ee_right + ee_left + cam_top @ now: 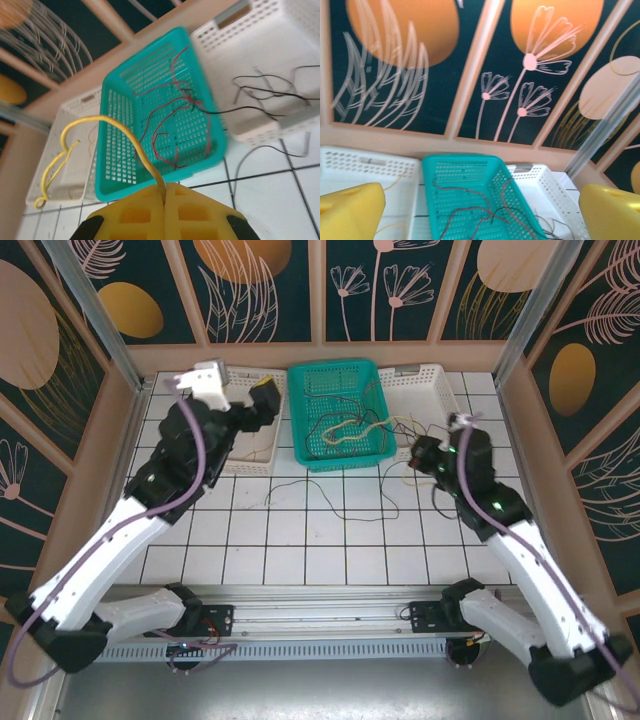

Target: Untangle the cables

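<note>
Just to the right of the teal basket [298,430], the right claw [425,455] is pressing its yellow fingers [135,215] flat together, and a yellow cable [100,118] is being pinched in the seam between them. In the right wrist view that claw [165,192] is facing the teal basket [115,165], and the yellow strand is rising from the tips, arching over the basket's near left corner and drooping down to a curled end on the basket's left side.

Inside the teal basket, red cables [154,136] are lying in loose loops across the mesh floor, and they are meeting dark strands in a small knot near its right wall. From there black cables [260,92] are trailing out to the right, over the white basket [280,40] standing against that side. In front of the teal basket, one thin black wire [330,502] is snaking across the white tiled table [300,540].

To the left of the teal basket, the left claw [262,400] is hanging above a second white basket [255,462]. Its wrist view is showing the claw [481,212] with both yellow fingers [350,212] spread to the edges of the picture, wide apart and gripping nothing, while it is looking over the teal basket [432,200] and the reddish-brown wires [465,190] lying in it. A thin orange-yellow strand [396,180] is lying in the white basket on the left.
</note>
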Robot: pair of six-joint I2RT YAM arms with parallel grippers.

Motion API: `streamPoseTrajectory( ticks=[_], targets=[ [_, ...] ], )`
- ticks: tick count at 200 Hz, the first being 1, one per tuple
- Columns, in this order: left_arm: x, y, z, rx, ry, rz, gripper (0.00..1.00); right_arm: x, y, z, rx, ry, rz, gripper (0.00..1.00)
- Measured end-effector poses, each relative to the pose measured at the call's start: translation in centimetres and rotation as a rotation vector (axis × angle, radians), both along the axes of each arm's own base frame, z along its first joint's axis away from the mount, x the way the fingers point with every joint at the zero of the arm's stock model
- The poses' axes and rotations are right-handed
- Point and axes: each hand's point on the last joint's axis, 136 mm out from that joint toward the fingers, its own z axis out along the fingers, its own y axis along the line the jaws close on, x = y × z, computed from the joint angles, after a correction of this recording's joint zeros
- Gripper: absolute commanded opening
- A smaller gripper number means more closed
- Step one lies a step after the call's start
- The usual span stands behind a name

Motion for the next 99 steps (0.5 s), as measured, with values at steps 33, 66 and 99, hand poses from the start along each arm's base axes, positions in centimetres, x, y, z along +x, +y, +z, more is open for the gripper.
streamPoseTrajectory(
  ticks=[33,66,99],
  targets=[
    [-3.4,4.7,-3.0,0.024,0.023,0.107,0.98,3.6,6.6,0.2,-0.117,0.004,0.089,0.00],
    [-6.1,9.0,-6.1,0.029,0.024,0.218,0.99,8.8,12.5,0.8,-0.217,-0.013,0.122,0.00],
    [-8.1,12.2,-8.3,0.010,0.009,0.315,0.98,13.1,19.1,-0.2,-0.288,-0.013,0.184,0.00]
  ],
)
